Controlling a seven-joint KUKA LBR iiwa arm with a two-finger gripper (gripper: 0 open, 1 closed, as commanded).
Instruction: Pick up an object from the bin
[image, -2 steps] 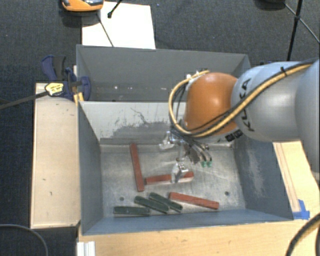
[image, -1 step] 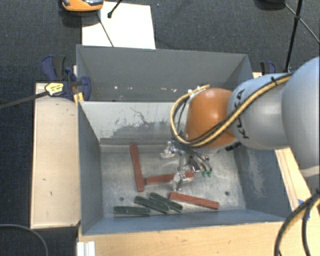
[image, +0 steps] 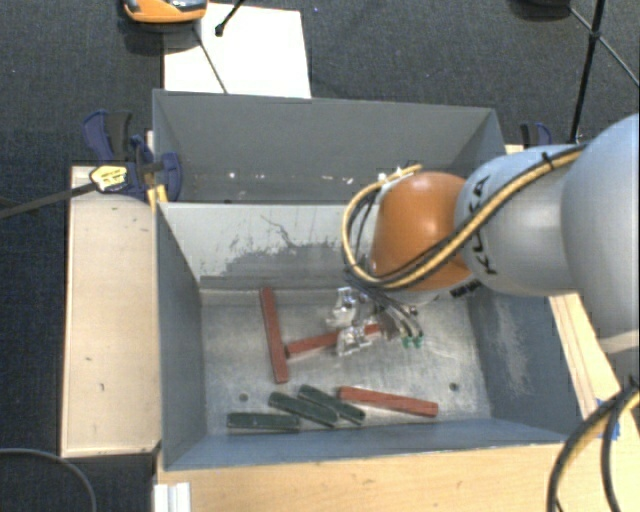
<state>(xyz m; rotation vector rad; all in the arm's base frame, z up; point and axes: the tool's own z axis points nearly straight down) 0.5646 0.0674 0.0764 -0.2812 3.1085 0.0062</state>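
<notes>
Camera view puts my pincer (image: 350, 328) low over the right end of a red stick (image: 308, 346), which lies crosswise near the middle of the bin (image: 182, 330) floor. I cannot tell whether the pincer is open or closed, nor whether it touches the stick. The stick's left end meets a second red stick (image: 272, 335) that points toward the back wall. Near the front wall lie a third red stick (image: 390, 402) and, just left of it, a few dark green sticks (image: 320, 404).
</notes>
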